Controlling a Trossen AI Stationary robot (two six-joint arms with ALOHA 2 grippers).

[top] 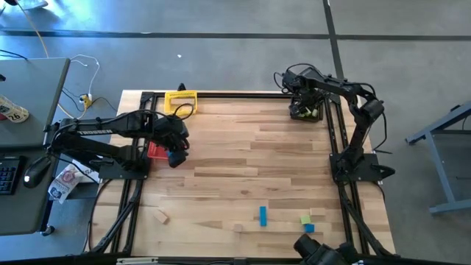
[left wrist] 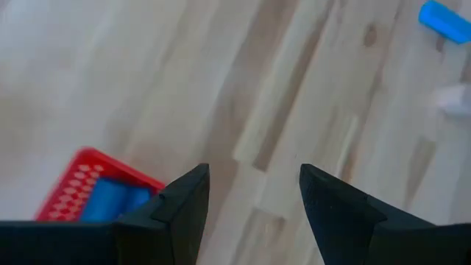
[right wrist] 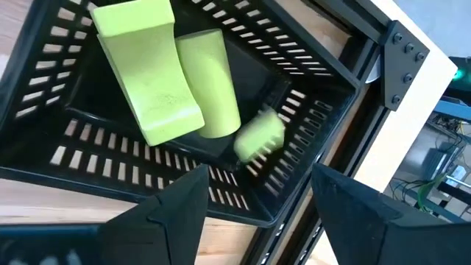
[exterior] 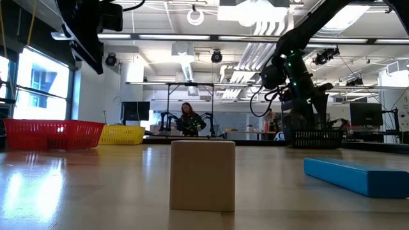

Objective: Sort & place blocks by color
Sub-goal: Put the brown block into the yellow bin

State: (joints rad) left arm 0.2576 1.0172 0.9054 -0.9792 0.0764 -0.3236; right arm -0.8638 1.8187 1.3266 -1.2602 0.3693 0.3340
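My right gripper (right wrist: 257,202) stands open above the black basket (right wrist: 309,110) at the table's far right (top: 307,110). Inside the basket lie two light green blocks (right wrist: 151,73), and a third small green block (right wrist: 259,136) shows blurred below the fingers, apart from them. My left gripper (left wrist: 254,199) is open over bare table beside the red basket (left wrist: 70,188), which holds blue blocks (left wrist: 110,199). More blocks lie flat near the table's front edge: a blue bar (top: 263,215), a green cube (top: 305,219), a blue cube (top: 309,228) and tan ones (top: 162,217).
A yellow basket (top: 180,99) stands at the far edge, left of centre. In the low view a tan block (exterior: 202,174) and the blue bar (exterior: 358,174) lie close to the camera. A black frame (top: 335,140) runs along the table's sides. A person (exterior: 189,118) stands far behind the table.
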